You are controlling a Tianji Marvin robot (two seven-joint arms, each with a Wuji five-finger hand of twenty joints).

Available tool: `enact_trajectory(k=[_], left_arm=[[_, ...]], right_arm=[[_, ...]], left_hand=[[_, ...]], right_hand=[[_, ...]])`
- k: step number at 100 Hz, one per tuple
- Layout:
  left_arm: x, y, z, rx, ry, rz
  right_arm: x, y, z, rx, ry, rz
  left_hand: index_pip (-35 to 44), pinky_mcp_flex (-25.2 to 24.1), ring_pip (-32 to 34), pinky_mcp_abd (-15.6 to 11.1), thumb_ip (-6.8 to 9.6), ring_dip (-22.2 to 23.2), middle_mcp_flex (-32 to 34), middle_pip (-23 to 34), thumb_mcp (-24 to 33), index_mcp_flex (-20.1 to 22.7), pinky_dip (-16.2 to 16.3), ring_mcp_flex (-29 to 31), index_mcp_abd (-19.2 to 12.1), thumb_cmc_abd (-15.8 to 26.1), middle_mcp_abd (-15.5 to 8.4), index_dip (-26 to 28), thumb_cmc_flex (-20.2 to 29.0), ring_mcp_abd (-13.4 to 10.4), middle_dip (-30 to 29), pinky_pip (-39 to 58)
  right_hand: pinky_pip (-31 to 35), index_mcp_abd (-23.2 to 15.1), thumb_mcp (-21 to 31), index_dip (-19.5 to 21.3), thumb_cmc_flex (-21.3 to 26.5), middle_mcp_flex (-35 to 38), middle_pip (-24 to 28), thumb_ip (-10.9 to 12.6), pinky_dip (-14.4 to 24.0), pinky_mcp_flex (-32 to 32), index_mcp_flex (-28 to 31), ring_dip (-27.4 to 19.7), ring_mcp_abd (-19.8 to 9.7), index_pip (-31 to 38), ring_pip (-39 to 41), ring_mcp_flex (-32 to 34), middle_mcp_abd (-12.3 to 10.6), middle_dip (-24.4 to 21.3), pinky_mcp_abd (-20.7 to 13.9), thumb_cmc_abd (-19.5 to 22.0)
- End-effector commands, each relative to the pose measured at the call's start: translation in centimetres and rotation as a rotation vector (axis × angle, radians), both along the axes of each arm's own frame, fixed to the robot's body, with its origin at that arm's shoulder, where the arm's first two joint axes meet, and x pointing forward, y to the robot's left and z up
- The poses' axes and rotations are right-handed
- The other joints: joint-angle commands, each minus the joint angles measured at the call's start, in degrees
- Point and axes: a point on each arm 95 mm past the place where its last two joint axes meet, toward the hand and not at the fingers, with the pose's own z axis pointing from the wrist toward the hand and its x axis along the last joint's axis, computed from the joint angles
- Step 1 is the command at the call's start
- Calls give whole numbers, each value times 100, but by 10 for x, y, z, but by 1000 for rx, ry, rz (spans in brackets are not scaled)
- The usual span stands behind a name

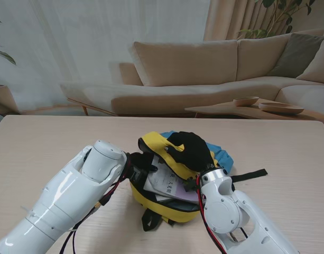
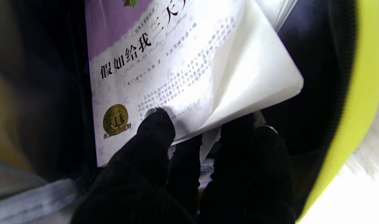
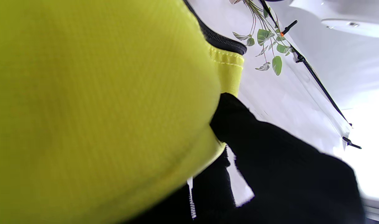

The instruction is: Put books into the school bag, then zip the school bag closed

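Left hand point(image 2: 164, 161): reaches into the mouth of the bag from the left; black-gloved fingers point(image 2: 156, 124) pinch the near edge of the book, one on the cover, the rest beneath
Book point(image 1: 167, 182): white and purple cover with Chinese print, lying partly inside the open bag, tilted
School bag point(image 1: 167, 209): yellow, mid-table, near me; mouth open, zip undone
Right hand point(image 1: 191, 148): fingers closed on the yellow flap point(image 1: 156, 145), holding it up over the book
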Motion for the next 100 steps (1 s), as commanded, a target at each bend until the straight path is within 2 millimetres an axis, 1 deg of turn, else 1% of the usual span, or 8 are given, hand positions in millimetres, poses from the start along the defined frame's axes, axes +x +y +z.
enact_trajectory(k=[1, 10, 18, 23, 34, 48, 79, 100], left_arm=[[-3, -13, 8, -29, -5, -45], [-5, -11, 8, 31, -58, -76], [-8, -10, 11, 97, -117, -103], [-10, -9, 13, 142, -153, -123], [-14, -6, 16, 227, -213, -174], [-18, -5, 23, 283, -270, -200], [-32, 5, 39, 349, -395, -223], [-59, 34, 51, 469, -496, -245]], right_arm=[[-4, 6, 4, 14, -2, 22], [-3, 6, 4, 12, -4, 22], [-3, 6, 4, 15, -2, 20], [-3, 6, 4, 18, -2, 19], [-3, 6, 4, 16, -3, 22], [-3, 5, 4, 18, -4, 22], [-2, 4, 4, 26, -3, 15], [-2, 3, 2, 27, 16, 28]], left_hand=[[727, 36, 115, 197, 49, 8, 359, 387, 94, 323, 126, 153, -392, 17, -90, 23, 428, 195, -93, 180], [-70, -401, -387, 100, 218, -234, -176, -385, -473, 10, -89, -290, -58, -53, 96, -633, 261, 193, -310, -174], [-1082, -653, -725, 128, 115, -397, -927, -176, 315, -3, -235, -517, 114, -98, 250, -1001, -755, 199, -1589, -432], [-1468, -709, -835, 166, 124, -448, -1025, -283, 683, 57, -271, -568, 196, -59, 306, -1165, -1182, 225, -1941, -523], [-2320, -823, -1099, 176, 184, -578, -1181, -655, 870, 42, -394, -693, 386, 29, 439, -1661, -1694, 228, -2200, -755], [-2996, -1001, -1462, 293, 199, -761, -1274, -1083, 875, 134, -610, -853, 539, 30, 611, -2254, -1994, 314, -2502, -1096], [-3025, -1217, -1715, 313, 209, -861, -1305, -1239, 847, 215, -763, -1042, 376, 68, 556, -2337, -2187, 318, -2586, -1314], [-2777, -1721, -1991, 194, 210, -917, -1418, -1384, 830, 292, -854, -1451, 173, 108, 425, -2061, -2141, 176, -2595, -1555]], right_hand=[[138, -1723, 84, 306, 347, -94, 44, 50, 59, -45, 497, 51, -84, 445, -56, -90, -3, 87, -46, 399], [137, -1731, 90, 308, 342, -90, 42, 52, 59, -42, 506, 49, -85, 447, -61, -98, -2, 87, -38, 398], [135, -1720, 97, 309, 348, -95, 41, 55, 58, -52, 501, 50, -83, 446, -61, -104, 1, 88, -39, 396], [136, -1708, 100, 308, 350, -84, 43, 55, 59, -51, 516, 51, -81, 451, -58, -99, 4, 89, -39, 382], [134, -1716, 113, 303, 342, -91, 36, 59, 58, -51, 514, 50, -81, 446, -60, -99, -1, 88, -40, 381], [136, -1714, 132, 304, 331, -77, 39, 65, 59, -46, 524, 49, -78, 450, -60, -93, -1, 91, -33, 364], [139, -1702, 157, 299, 326, -78, 31, 73, 61, -55, 522, 50, -73, 445, -60, -101, 6, 93, -22, 351], [121, -1642, 153, 255, 348, -110, 10, 82, 55, -90, 470, 44, -72, 409, -79, -137, 3, 85, -19, 352]])
